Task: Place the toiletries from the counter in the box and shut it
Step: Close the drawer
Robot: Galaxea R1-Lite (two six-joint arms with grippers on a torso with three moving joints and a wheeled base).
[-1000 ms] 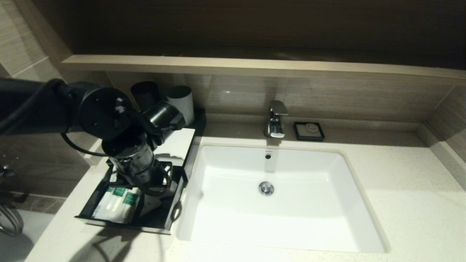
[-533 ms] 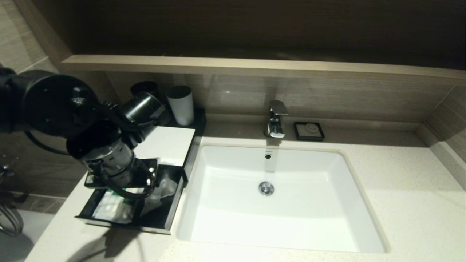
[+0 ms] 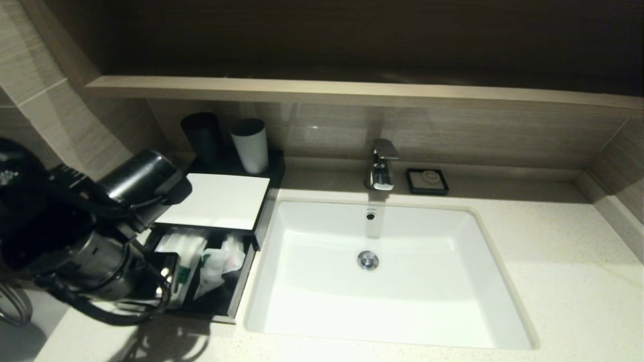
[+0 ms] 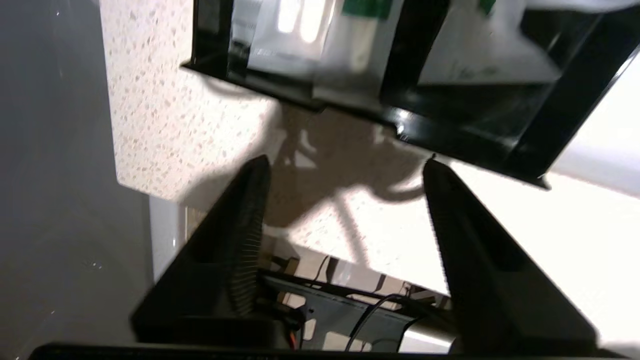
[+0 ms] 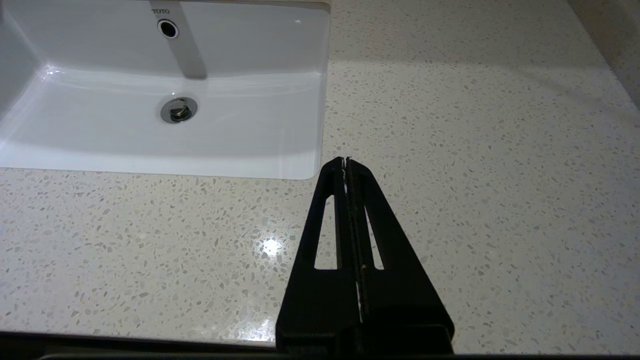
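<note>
The black box (image 3: 215, 200) with its white top panel stands on the counter (image 3: 553, 241) left of the sink. Its front drawer (image 3: 236, 296) is pulled open. Several white and clear toiletry packets with green print (image 3: 187, 250) lie inside it. My left gripper (image 4: 346, 161) is open and empty. It hovers over the counter just before the drawer's front wall (image 4: 450, 142), and the packets (image 4: 310, 35) show beyond it. In the head view it (image 3: 168, 284) sits at the drawer's near-left corner. My right gripper (image 5: 345, 160) is shut and empty above bare counter near the sink's front right corner.
A white sink basin (image 3: 402, 322) with a chrome faucet (image 3: 382, 163) fills the middle. A small black soap dish (image 3: 427, 181) sits right of the faucet. A dark cup (image 3: 201, 131) and a grey cup (image 3: 250, 144) stand behind the box, under the wood-grain ledge (image 3: 352, 93).
My left arm has drawn back from above the drawer toward the near left. The packets it covered now show in the open drawer. The drawer has stayed open.
</note>
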